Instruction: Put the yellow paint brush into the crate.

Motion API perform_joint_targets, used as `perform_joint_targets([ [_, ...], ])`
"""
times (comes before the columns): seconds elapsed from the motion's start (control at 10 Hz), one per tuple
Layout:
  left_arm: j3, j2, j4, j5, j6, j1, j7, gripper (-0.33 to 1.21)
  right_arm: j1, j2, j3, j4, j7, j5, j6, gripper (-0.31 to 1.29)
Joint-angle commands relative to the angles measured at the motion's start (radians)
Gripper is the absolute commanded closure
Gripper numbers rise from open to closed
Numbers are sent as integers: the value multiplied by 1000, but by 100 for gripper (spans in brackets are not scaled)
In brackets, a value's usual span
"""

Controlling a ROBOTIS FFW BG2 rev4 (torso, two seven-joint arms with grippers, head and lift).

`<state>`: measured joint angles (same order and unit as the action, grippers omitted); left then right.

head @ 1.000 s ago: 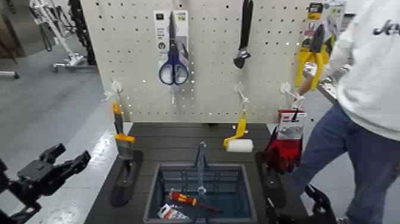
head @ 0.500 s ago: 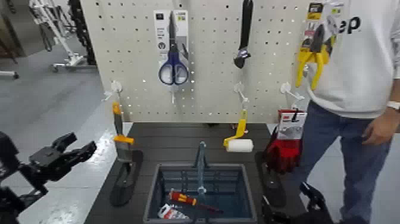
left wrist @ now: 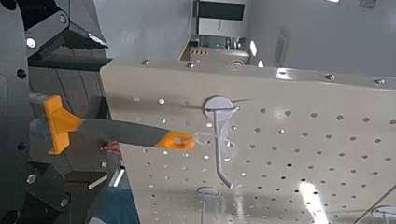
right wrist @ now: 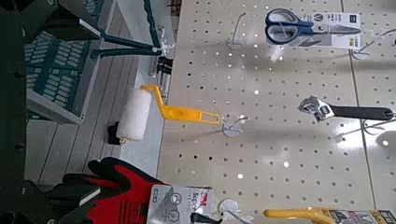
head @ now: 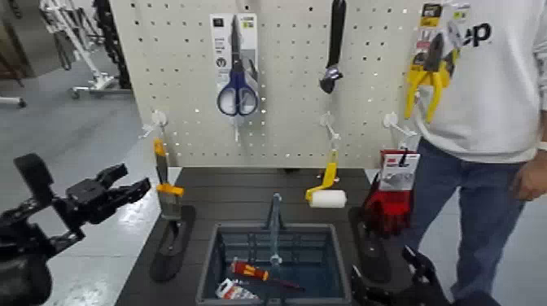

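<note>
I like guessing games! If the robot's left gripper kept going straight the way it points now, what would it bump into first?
Probably the paint brush hanging just ahead of the left gripper, though how far off it is stays unclear.

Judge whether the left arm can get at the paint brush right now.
Probably yes: the left tool stands open just beside the brush, which hangs from its hook, and nothing visible lies between them.

Crate [head: 275, 230]: matt, smooth plastic, slotted sides. Pegboard [head: 293, 81]: glossy patches noted, perforated surface. Paint brush band [head: 170, 189]: smooth plastic look. Roller sleeve [head: 329, 198]: soft, matt. Wrench head [head: 330, 79]: shiny metal. Gloves [head: 387, 210]: cloth-like. Table [head: 236, 195]: matt, grooved boards seen.
</note>
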<state>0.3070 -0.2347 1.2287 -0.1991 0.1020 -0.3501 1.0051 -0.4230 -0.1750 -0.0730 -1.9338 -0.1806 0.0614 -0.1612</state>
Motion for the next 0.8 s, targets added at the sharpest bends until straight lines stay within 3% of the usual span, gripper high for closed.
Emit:
perform_joint_targets([
  [0.1, -60, -9, -67, 0, -16, -53, 13, 29, 10, 3, -4, 9, -7, 3, 2, 14],
  [0.3, -115, -11, -130, 3, -33, -102, 23, 29, 18, 5, -4, 13, -13, 6, 2, 14],
  [0.8, -149, -11, -193, 38, -53, -155, 24, 29, 33, 6, -11, 30, -23, 14, 2, 14],
])
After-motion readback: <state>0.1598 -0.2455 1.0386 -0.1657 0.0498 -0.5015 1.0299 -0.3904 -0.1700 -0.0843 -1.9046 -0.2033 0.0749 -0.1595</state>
